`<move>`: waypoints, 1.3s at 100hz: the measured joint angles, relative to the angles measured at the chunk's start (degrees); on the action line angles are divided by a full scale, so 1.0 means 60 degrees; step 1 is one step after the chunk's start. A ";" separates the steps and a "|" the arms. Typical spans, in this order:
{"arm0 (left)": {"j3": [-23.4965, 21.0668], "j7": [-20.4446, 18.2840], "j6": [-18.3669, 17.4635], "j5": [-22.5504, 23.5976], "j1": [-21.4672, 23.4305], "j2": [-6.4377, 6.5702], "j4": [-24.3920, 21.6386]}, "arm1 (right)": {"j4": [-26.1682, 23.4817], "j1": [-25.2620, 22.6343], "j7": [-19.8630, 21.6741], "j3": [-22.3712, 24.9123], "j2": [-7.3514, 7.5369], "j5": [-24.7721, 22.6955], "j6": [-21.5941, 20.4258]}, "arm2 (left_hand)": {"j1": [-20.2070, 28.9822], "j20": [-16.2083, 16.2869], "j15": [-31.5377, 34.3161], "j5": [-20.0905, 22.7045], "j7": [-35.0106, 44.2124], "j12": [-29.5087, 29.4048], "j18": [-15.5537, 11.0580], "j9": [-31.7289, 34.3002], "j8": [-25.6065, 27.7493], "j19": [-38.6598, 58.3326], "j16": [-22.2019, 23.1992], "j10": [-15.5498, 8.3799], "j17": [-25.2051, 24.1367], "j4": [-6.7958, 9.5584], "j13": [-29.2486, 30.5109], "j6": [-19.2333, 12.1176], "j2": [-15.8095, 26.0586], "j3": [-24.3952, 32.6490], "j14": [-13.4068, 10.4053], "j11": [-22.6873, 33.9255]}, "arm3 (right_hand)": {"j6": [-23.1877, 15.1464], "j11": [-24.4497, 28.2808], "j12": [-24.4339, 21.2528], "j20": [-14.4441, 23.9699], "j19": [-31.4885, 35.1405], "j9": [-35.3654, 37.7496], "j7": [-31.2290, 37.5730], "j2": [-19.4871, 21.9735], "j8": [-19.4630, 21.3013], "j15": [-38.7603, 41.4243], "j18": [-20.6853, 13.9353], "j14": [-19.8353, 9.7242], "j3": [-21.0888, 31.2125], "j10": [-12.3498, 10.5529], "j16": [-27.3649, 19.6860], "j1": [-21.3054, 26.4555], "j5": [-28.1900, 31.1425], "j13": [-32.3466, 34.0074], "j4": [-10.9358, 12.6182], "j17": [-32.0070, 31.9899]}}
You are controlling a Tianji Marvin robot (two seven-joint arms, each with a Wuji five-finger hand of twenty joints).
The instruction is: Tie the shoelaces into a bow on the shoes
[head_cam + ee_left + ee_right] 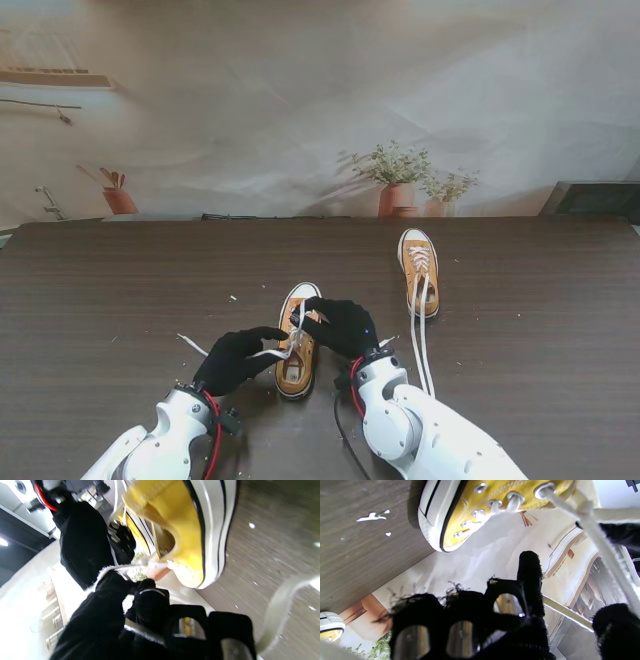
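Observation:
The nearer yellow shoe lies between my two black-gloved hands, toe pointing away from me. My left hand sits to its left, fingers pinched on a white lace that runs in a curve to the shoe. My right hand hovers over the shoe's right side, gripping the other lace, which comes out of the top eyelet. A loose lace end trails on the table to the left.
A second yellow shoe stands farther away on the right, its long untied laces running back toward my right arm. White scraps dot the dark wood table. A backdrop with potted plants closes the far edge.

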 measured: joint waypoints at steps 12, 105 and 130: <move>-0.0243 0.0485 0.0173 -0.0082 0.0283 -0.0077 -0.0165 | -0.0098 -0.0065 0.0047 0.0019 0.0045 -0.0012 0.0013 | -0.0375 -0.0002 0.0000 0.0005 -0.0005 0.0000 0.0000 0.0000 0.0000 0.0000 0.0000 -0.0024 0.0000 0.0000 -0.0001 0.0010 -0.0016 0.0198 -0.0018 0.0026 | 0.0001 0.0000 0.0002 0.0006 0.0000 0.0001 -0.0002 0.0000 -0.0001 0.0005 0.0003 0.0002 -0.0001 0.0001 0.0002 0.0000 0.0000 0.0000 0.0000 0.0000; -0.2433 -0.2815 0.1550 -0.1337 0.1866 0.0696 -0.3051 | -0.0942 -0.0536 0.0222 0.0385 0.0294 -0.0423 0.0553 | -0.1877 0.0586 0.0115 0.0597 -0.1445 -0.0272 0.0002 0.0360 -0.0613 0.0007 0.0000 -0.0130 0.0003 -0.0321 0.0062 0.0364 -0.1264 0.1797 -0.0060 0.0357 | 0.0098 0.0119 0.0014 0.0157 0.0004 0.0006 -0.0004 -0.1594 -0.0001 0.0022 0.0095 0.0013 0.2310 0.0002 0.0163 0.0026 0.0015 0.0000 0.0000 0.0001; -0.1269 0.1517 0.2395 -0.0653 0.1286 -0.0256 -0.2025 | -0.0994 -0.0561 0.0268 0.0403 0.0323 -0.0464 0.0617 | -0.1540 0.1256 0.0115 0.0831 -0.1479 -0.0380 0.0002 0.0383 -0.0613 0.0008 0.0000 -0.0132 0.0003 -0.0321 0.0063 0.0818 0.0769 -0.0520 -0.0039 0.0357 | 0.0122 0.0122 0.0015 0.0217 0.0005 0.0007 -0.0004 -0.1699 -0.0001 0.0022 0.0095 0.0017 0.2524 0.0002 0.0166 0.0026 0.0023 0.0000 0.0000 0.0001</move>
